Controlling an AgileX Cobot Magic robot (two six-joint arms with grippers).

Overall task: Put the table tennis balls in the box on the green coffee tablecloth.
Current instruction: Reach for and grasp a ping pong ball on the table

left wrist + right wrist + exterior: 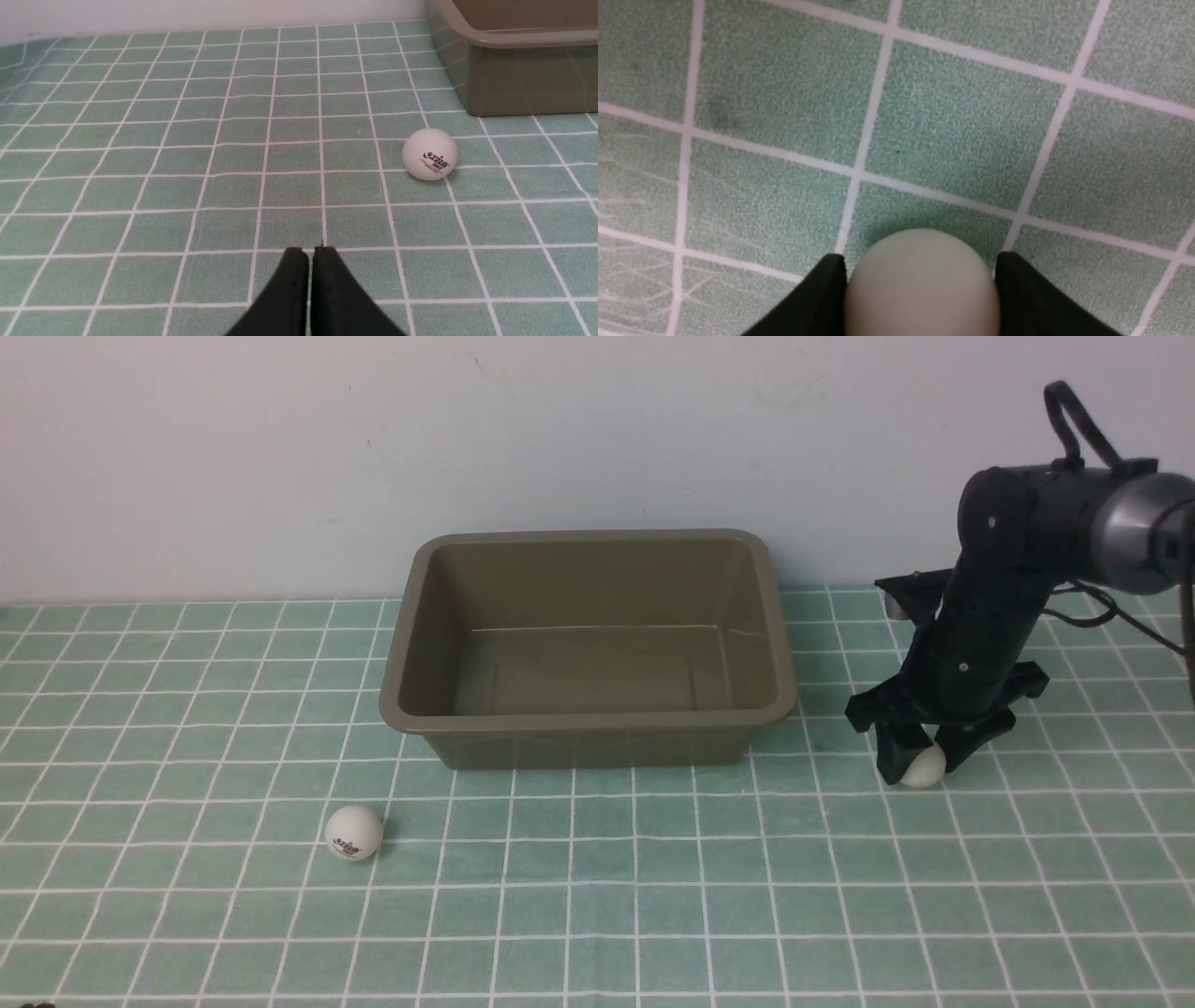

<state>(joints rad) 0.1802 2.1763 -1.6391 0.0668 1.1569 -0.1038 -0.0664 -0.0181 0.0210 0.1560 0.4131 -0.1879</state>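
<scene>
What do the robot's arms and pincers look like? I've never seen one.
The right arm is matte black with rounded joints, a grey metal sleeve and a black cable looping above it. The right pincer and left pincer each have two plain black fingers tapering to narrow tips. The left arm itself is out of sight.
</scene>
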